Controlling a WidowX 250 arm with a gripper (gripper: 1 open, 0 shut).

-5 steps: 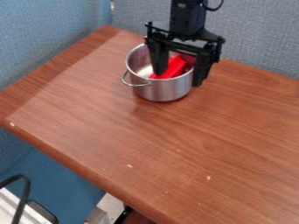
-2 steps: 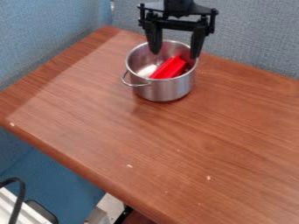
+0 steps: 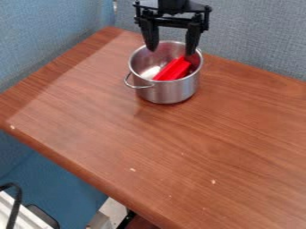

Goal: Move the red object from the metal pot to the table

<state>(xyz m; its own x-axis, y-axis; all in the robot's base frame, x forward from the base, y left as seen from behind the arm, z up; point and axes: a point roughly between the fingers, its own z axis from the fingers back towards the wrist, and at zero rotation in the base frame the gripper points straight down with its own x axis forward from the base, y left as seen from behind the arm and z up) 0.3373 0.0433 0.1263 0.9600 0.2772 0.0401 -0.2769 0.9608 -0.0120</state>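
Note:
The metal pot (image 3: 164,80) stands on the table (image 3: 143,143) near its far edge, its small loop handle pointing left. Inside it lies the red object (image 3: 177,69), leaning against the pot's right wall. My gripper (image 3: 171,38) hangs above the pot's far rim, black fingers (image 3: 149,34) spread wide and open, nothing between them. It does not touch the red object.
A blue fabric wall rises behind and to the left of the table. The table's rounded front and left edges drop off to the floor, where cables and dark gear lie at the lower left.
My gripper has risen out of the pot and drifted back and left, staying open. The red object remains in the pot.

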